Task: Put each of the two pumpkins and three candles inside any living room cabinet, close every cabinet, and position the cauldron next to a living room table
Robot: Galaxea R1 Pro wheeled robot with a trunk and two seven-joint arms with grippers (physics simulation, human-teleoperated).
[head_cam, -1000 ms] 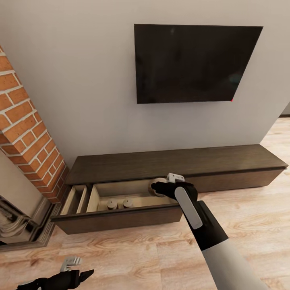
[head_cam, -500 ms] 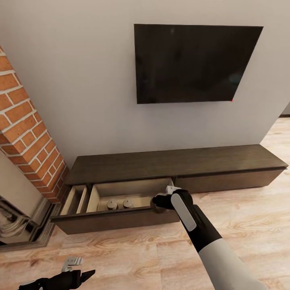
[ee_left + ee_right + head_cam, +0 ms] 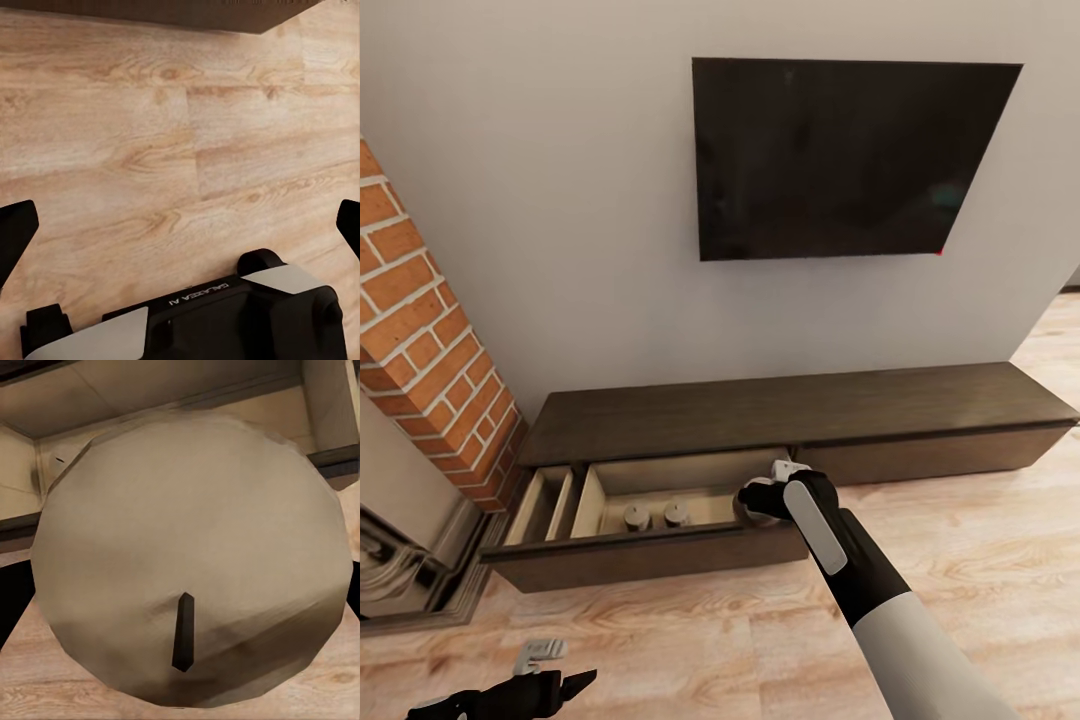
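Observation:
The long dark-brown cabinet point(image 3: 780, 410) stands against the wall with its left drawer point(image 3: 650, 555) pulled out, showing a pale interior. Two small brownish-grey candles point(image 3: 637, 517) point(image 3: 677, 513) stand side by side inside it. My right gripper point(image 3: 755, 498) is shut on a third candle point(image 3: 187, 555) at the drawer's right end, just above the inside. In the right wrist view that candle's round top and dark wick point(image 3: 182, 631) are very close. My left gripper point(image 3: 575, 683) hangs open low over the floor, with its fingers spread wide in the left wrist view point(image 3: 180, 225).
A black television point(image 3: 840, 155) hangs on the wall above the cabinet. A brick column point(image 3: 420, 330) and a stone fireplace point(image 3: 400, 560) stand at the left. Wooden floor point(image 3: 980, 540) stretches in front and to the right. My own base point(image 3: 225, 315) sits below the left gripper.
My right gripper has come down and forward with the candle, from the drawer's rear right corner to its right end. The camera has shifted slightly. The left arm has stayed put.

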